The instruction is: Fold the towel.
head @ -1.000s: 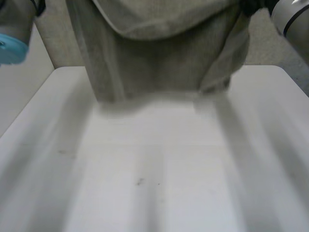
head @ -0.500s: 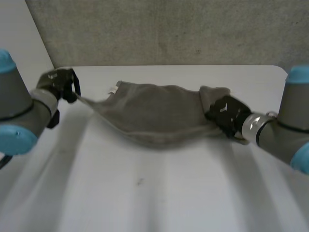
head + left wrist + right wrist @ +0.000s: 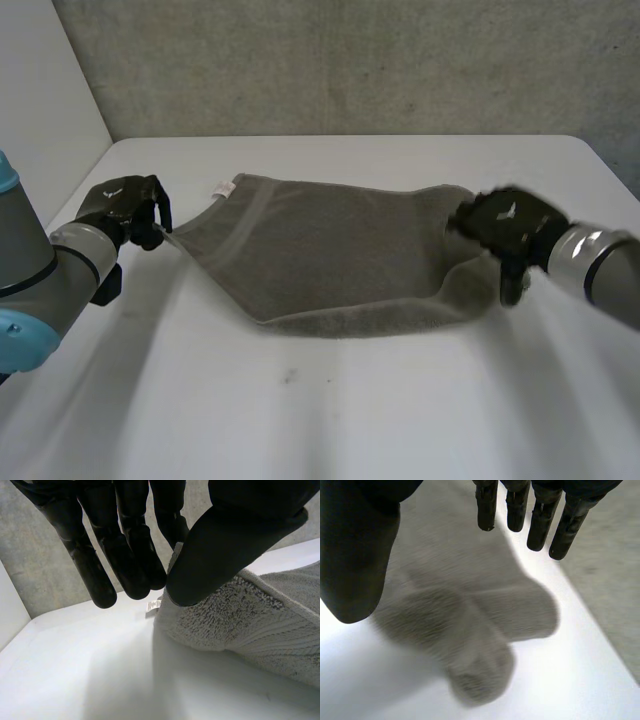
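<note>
A grey towel [image 3: 320,250] lies spread across the white table [image 3: 350,410], folded over itself with a rounded near edge. My left hand [image 3: 125,205] holds its left corner just above the table. In the left wrist view the thumb [image 3: 225,540] pinches that towel [image 3: 240,615] corner against the fingers, beside a small white label [image 3: 152,605]. My right hand [image 3: 505,225] hovers at the towel's right end. In the right wrist view its fingers [image 3: 540,525] are straight and apart from the thumb, and the bunched towel [image 3: 470,630] end lies loose below the palm.
A grey wall [image 3: 350,60] runs behind the table's far edge. Bare table surface stretches in front of the towel towards the near edge. A small dark speck [image 3: 290,376] marks the table in front of the towel.
The towel came down from hanging high in front of the camera onto the table. My right hand opened, let go of the right end and drew away to the right. The left hand kept its pinch.
</note>
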{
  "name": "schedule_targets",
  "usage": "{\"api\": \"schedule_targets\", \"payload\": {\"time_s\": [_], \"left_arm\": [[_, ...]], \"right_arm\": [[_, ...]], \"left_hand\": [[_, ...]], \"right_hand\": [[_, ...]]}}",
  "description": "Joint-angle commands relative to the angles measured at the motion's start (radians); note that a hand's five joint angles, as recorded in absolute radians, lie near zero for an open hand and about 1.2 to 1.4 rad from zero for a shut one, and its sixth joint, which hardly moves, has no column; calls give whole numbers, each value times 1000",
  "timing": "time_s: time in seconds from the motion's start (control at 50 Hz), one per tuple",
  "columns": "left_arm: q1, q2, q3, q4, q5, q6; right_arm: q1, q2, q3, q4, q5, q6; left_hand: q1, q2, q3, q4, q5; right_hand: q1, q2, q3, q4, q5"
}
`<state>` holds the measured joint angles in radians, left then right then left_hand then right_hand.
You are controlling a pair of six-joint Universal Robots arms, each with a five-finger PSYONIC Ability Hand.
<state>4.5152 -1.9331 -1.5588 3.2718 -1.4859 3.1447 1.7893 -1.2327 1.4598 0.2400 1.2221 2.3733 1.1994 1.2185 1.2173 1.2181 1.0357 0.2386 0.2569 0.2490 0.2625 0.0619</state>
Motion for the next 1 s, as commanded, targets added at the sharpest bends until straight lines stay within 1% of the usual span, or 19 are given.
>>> {"api": "schedule_targets", "payload": {"time_s": [0.02,0.06,0.08,0.12,0.14,0.18,0.24,0.28,0.3,0.34,0.36,0.4,0.68,0.82,0.86,0.94,0.96,1.0], "left_arm": [[2,0,-6,0,-1,0],[5,0,-13,0,-1,0],[5,0,-14,0,-1,0],[9,0,-20,2,-1,0],[9,0,-20,2,-1,0],[13,2,-23,9,-1,0],[13,2,-24,14,-1,0],[13,2,-23,14,-1,0],[13,2,-23,14,-1,0],[15,2,-20,14,-1,0],[15,2,-20,14,-1,0],[24,2,-15,14,-1,0],[48,0,-6,14,2,2],[48,0,-7,14,1,2],[48,-1,-7,14,1,2],[48,-1,-7,14,1,2],[48,-1,-7,14,1,2],[48,-3,-7,16,1,2]], "right_arm": [[-25,85,-234,-5,-21,300],[-25,155,-343,72,-23,313],[-25,156,-343,73,-23,313],[-25,235,-451,168,-33,307],[-25,236,-452,168,-33,307],[-25,315,-556,240,-32,305],[-25,349,-598,265,-32,305],[-25,415,-668,311,-32,291],[-25,415,-668,311,-32,291],[-25,469,-719,358,-29,249],[-25,469,-719,358,-29,248],[-28,502,-742,398,-27,201],[-31,544,-728,486,-27,86],[-31,553,-724,486,-26,78],[-31,559,-724,486,-26,76],[-31,562,-722,486,-24,69],[-31,562,-722,486,-24,69],[-31,561,-724,486,-24,69]], "left_hand": [[197,178,179,178,186],[197,178,179,178,186],[197,178,179,178,186],[197,178,179,178,186],[197,178,179,178,186],[197,178,179,178,186],[197,178,179,178,186],[197,178,179,178,186],[197,178,179,178,186],[197,178,179,178,186],[197,178,179,178,186],[197,178,179,178,186],[197,178,179,178,186],[197,178,179,178,186],[197,178,179,178,186],[197,178,179,178,186],[197,178,179,178,186],[197,178,179,178,186]], "right_hand": [[-64,-82,-75,-88,-62],[-19,-38,-30,-43,-17],[-19,-37,-29,-43,-16],[20,1,9,-4,22],[20,1,9,-4,22],[104,86,94,80,106],[155,136,144,131,157],[175,157,165,151,177],[175,157,165,151,177],[172,154,162,148,174],[172,154,162,148,174],[164,145,153,140,166],[158,139,147,134,160],[181,163,171,157,183],[222,204,212,198,224],[404,385,393,380,406],[404,386,394,380,406],[559,541,549,535,561]]}}
